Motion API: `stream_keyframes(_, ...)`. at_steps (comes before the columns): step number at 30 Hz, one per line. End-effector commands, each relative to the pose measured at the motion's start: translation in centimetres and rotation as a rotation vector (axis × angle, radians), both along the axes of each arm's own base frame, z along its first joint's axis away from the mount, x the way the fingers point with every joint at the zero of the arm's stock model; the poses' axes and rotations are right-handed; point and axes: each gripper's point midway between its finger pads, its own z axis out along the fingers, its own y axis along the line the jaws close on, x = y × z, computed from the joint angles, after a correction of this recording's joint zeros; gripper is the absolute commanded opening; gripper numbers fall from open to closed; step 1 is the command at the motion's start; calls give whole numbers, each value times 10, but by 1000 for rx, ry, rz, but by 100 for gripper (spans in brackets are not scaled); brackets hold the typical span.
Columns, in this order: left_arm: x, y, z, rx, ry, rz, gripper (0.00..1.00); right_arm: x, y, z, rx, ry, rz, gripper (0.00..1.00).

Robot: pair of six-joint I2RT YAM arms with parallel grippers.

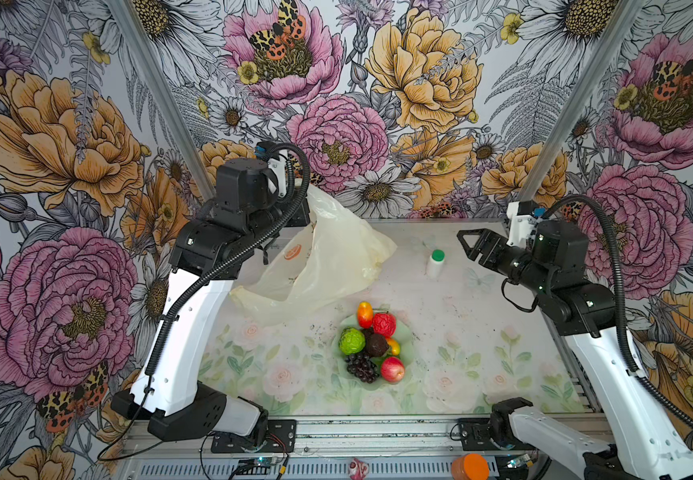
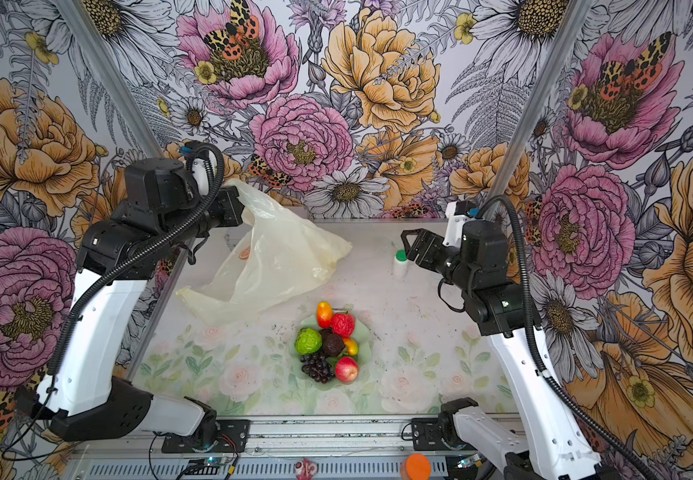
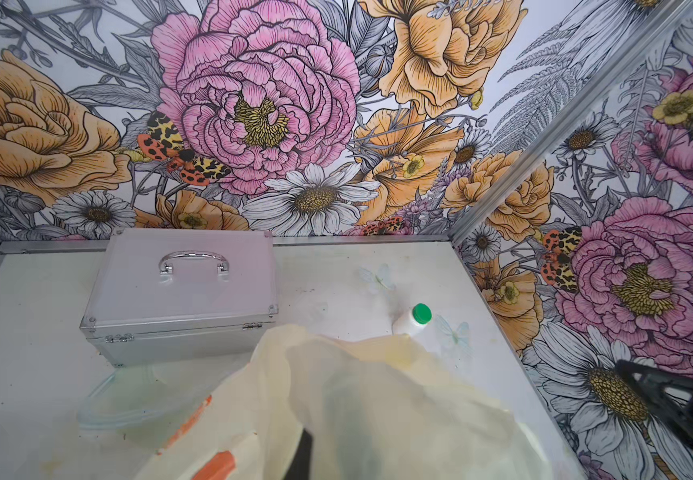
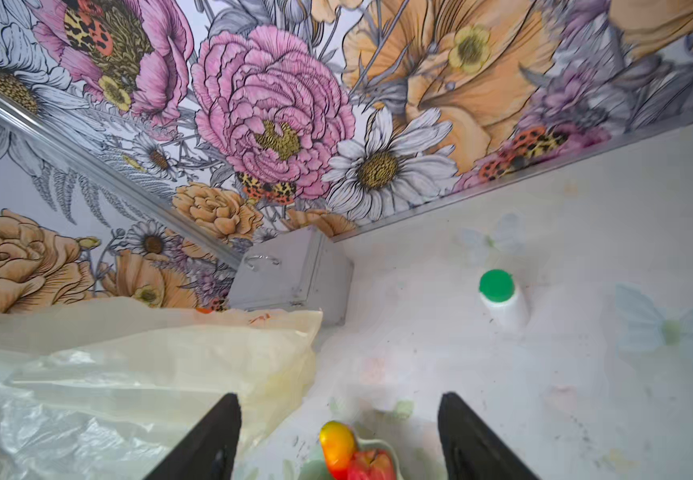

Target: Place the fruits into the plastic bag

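Observation:
The plastic bag [image 1: 336,257] is pale yellow and crinkly, and it hangs from its top at the back left, sagging onto the table. My left gripper [image 2: 232,203] is shut on the bag's top. In the left wrist view the bag [image 3: 378,407] covers the jaws, and only one dark finger [image 3: 305,453] shows through it. The fruits lie in a pale green bowl [image 1: 406,332]: a mango [image 1: 364,313], red berry [image 1: 384,324], green ball [image 1: 352,340], avocado [image 1: 376,345], grapes [image 1: 361,368] and apple [image 1: 392,369]. My right gripper [image 1: 467,245] hovers open and empty at the back right, its jaws wide apart.
A white bottle with a green cap [image 1: 436,262] stands just left of my right gripper. A silver metal case [image 3: 178,291] sits at the back wall behind the bag. Floral walls close in three sides. An orange object [image 1: 469,467] rests on the front rail.

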Motion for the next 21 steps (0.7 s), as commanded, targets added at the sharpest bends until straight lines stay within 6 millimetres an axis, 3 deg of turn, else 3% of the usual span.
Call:
stream_keyframes(1, 1, 7, -1, 39, 35, 94, 0, -31, 49, 10, 117, 77, 181, 78)
stream_keyframes(7, 10, -11, 16, 68, -23, 101, 0, -58, 104, 3, 62, 91, 363, 79)
stream_keyframes(12, 14, -32, 25, 56, -51, 73, 0, -68, 136, -34, 21, 192, 443, 78)
stream_keyframes(17, 9, -37, 31, 50, -69, 69, 0, -57, 153, -64, -24, 224, 452, 77)
stream_keyframes(21, 1, -38, 38, 44, -86, 76, 0, -28, 159, -78, -53, 247, 433, 77)
